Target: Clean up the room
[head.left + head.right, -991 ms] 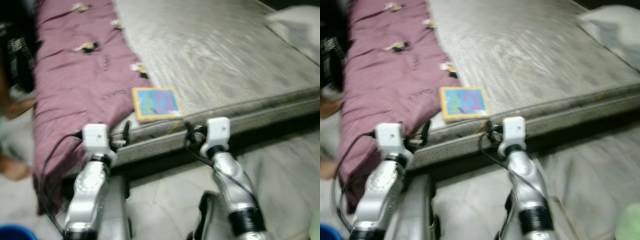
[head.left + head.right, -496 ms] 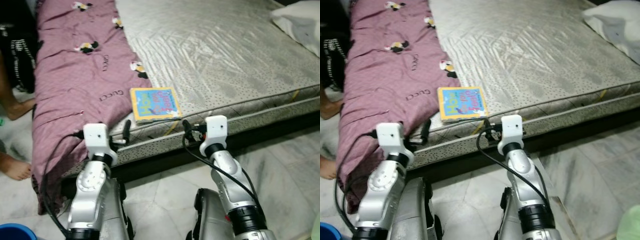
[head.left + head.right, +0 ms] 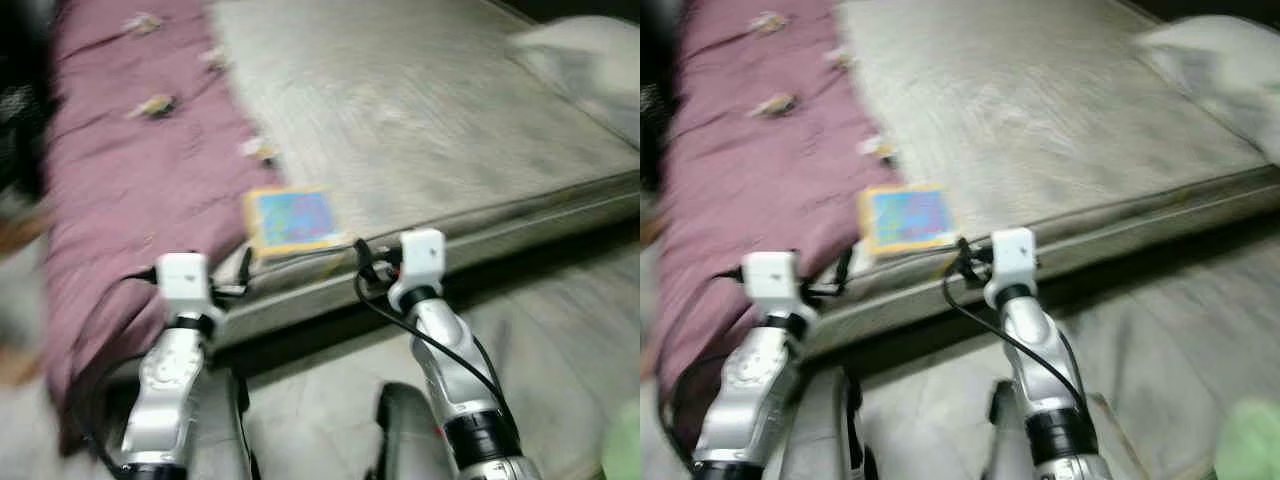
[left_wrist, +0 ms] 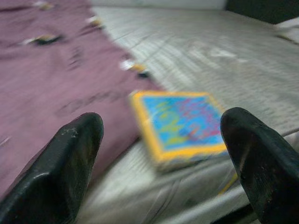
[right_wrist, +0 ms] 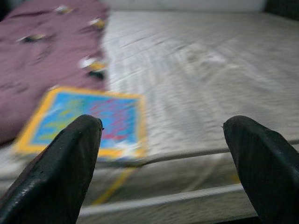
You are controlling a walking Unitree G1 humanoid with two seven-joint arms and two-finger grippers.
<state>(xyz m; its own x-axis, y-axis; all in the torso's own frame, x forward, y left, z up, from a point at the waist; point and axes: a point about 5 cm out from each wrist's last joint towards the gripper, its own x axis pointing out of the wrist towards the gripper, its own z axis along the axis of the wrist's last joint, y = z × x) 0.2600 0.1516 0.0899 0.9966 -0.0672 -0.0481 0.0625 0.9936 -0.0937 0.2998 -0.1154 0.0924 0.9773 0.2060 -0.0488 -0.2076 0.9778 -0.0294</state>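
Both grippers held before the bed edge, a book lying on the mattress near that edge.

The book [image 3: 291, 220], blue with a yellow border, is laid flat on the grey mattress [image 3: 430, 120], just beside the purple quilt [image 3: 120, 200] that covers the bed's left side. The left gripper [image 4: 161, 154] is held level in front of the mattress edge, its fingers [image 4: 70, 163] spread wide apart and empty; in the left wrist view the book is framed between them. The right gripper [image 5: 163, 163] is positioned likewise, to the right of the book, fingers [image 5: 60, 168] wide apart with nothing clamped. A white pillow [image 3: 585, 55] is seen at the bed's far right corner. The head views are blurred. A pale tiled floor [image 3: 570, 340] is seen below the bed.
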